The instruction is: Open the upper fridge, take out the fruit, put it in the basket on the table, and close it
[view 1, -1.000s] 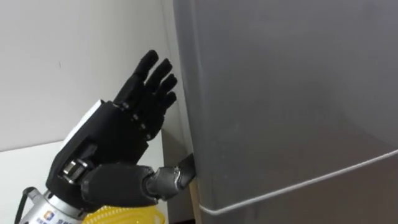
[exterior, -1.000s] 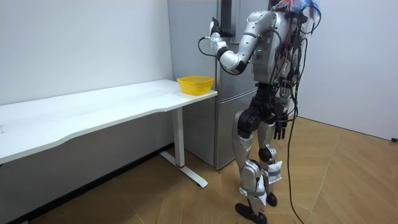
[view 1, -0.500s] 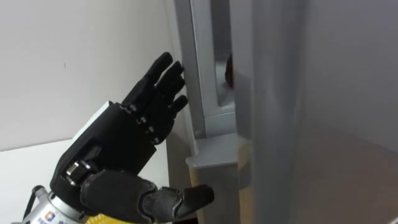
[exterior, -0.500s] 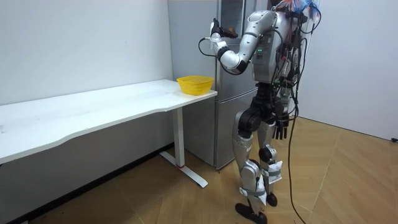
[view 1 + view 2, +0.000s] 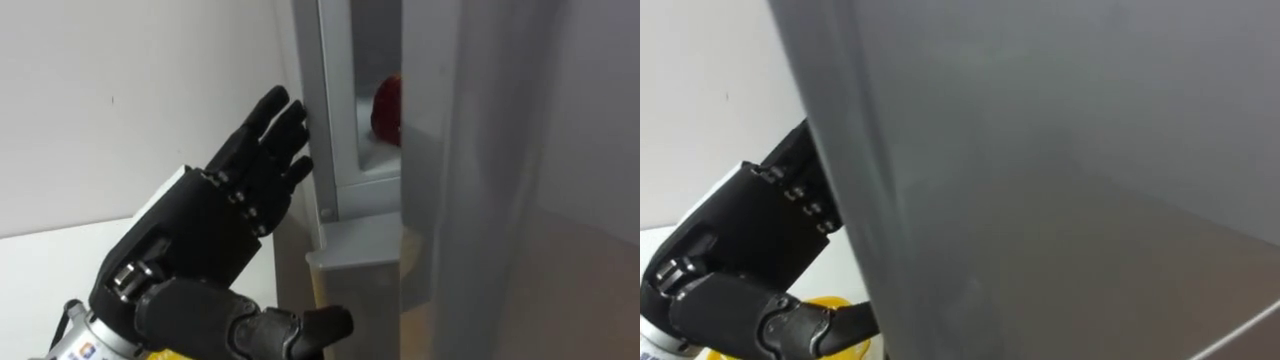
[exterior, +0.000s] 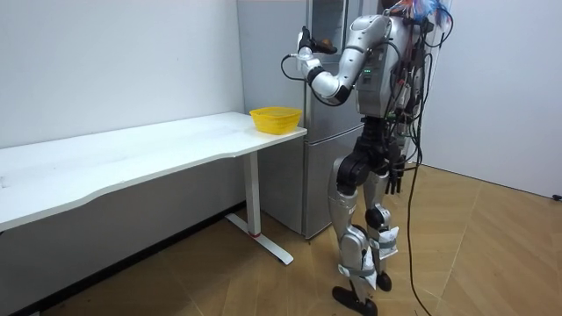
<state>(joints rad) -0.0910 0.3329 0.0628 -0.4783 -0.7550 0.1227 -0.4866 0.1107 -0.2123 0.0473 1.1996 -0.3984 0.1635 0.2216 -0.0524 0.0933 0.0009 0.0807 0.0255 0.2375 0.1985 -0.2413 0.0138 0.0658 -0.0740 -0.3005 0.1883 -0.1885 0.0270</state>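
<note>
Fridge door (image 5: 520, 150) swung wider, right of open-fingered, empty left hand (image 5: 215, 225); red round item (image 5: 388, 108) now exposed beyond it; reach likely next.

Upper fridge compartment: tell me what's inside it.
Through the open gap, one red rounded item shows inside, resting at the bottom of the visible opening. The grey fridge door covers the rest of the compartment, so anything else in there cannot be seen.

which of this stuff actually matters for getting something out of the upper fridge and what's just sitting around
For the job: tall grey fridge; its upper door, ajar; red round item inside; open left hand by the opening.
Lying about: yellow bowl; long white table under it.
</note>
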